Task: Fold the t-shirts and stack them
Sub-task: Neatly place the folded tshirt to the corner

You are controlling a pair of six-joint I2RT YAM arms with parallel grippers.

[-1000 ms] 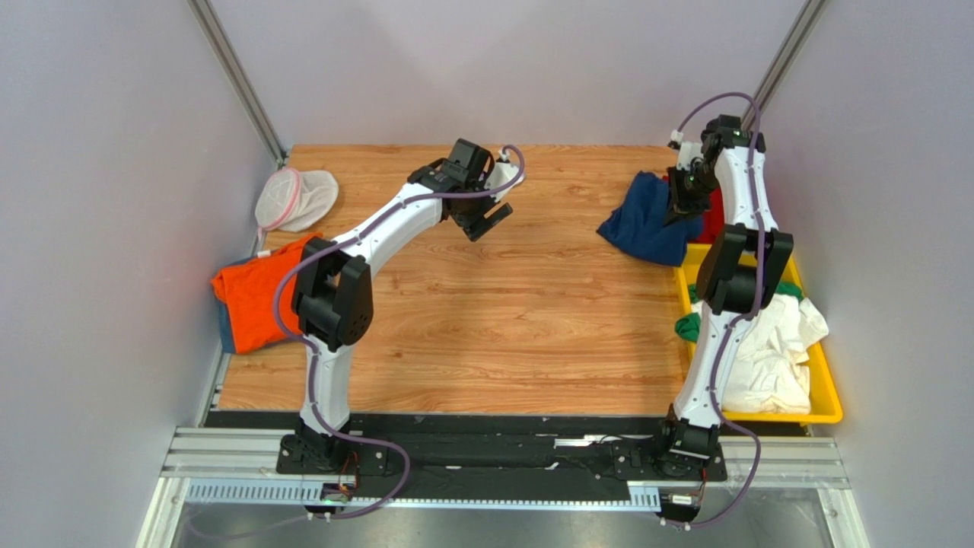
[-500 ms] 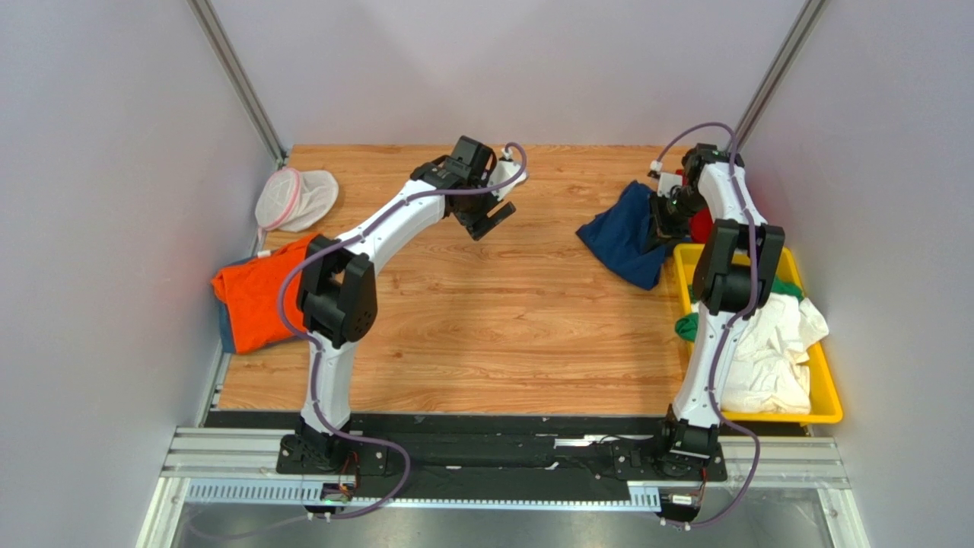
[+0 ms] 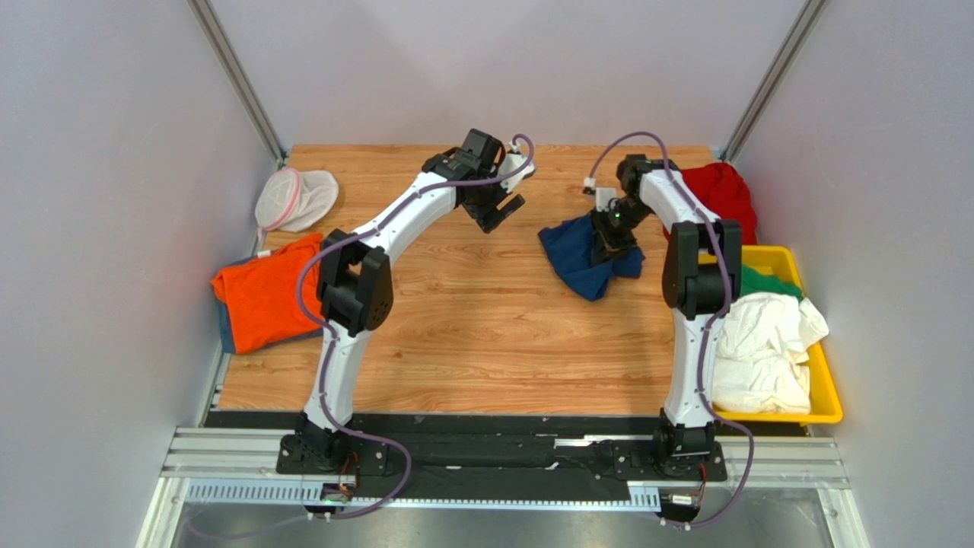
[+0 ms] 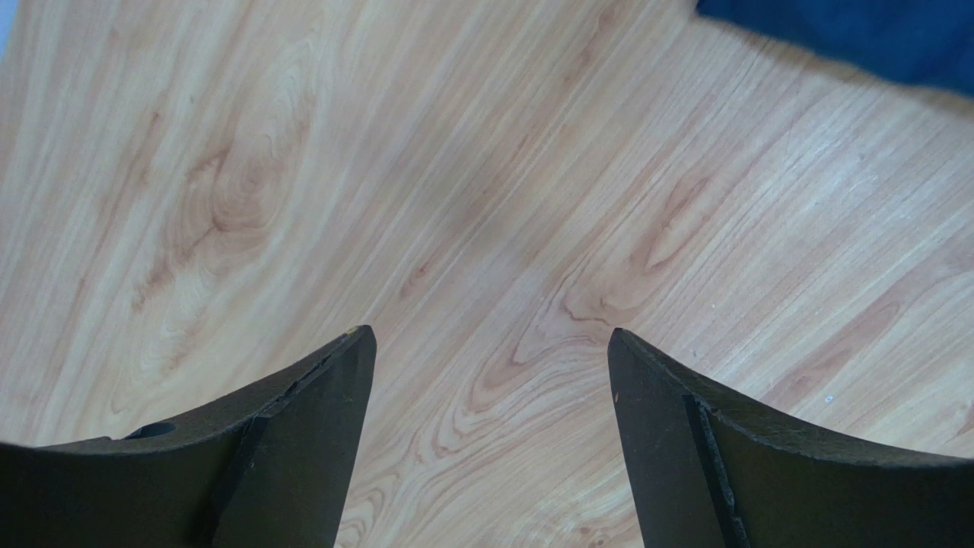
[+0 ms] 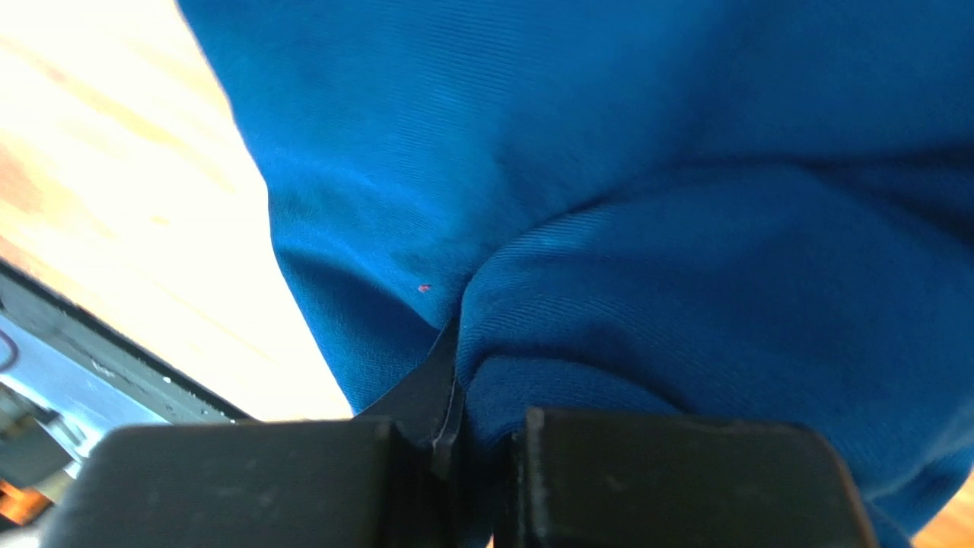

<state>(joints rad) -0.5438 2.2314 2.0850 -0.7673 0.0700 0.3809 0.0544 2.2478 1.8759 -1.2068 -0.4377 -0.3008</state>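
Note:
My right gripper (image 3: pixel 609 220) is shut on the navy blue t-shirt (image 3: pixel 581 256), which hangs bunched from it over the far middle of the table; in the right wrist view the blue cloth (image 5: pixel 640 194) fills the frame, pinched between the jaws. My left gripper (image 3: pixel 503 210) is open and empty above bare wood, left of the navy shirt; a corner of that shirt shows in the left wrist view (image 4: pixel 846 34). An orange t-shirt (image 3: pixel 258 295) lies folded at the table's left edge. A red t-shirt (image 3: pixel 720 190) lies at the far right. White (image 3: pixel 768 348) and green (image 3: pixel 768 281) t-shirts lie in the yellow bin.
The yellow bin (image 3: pixel 825 388) stands along the table's right edge. A small white mesh pouch with a pink rim (image 3: pixel 293 196) lies at the far left corner. Grey walls close in on the table on the left, back and right.
My right gripper has carried the navy shirt leftward from beside the bin toward the table's middle, uncovering the red shirt. My left gripper has shifted slightly right.

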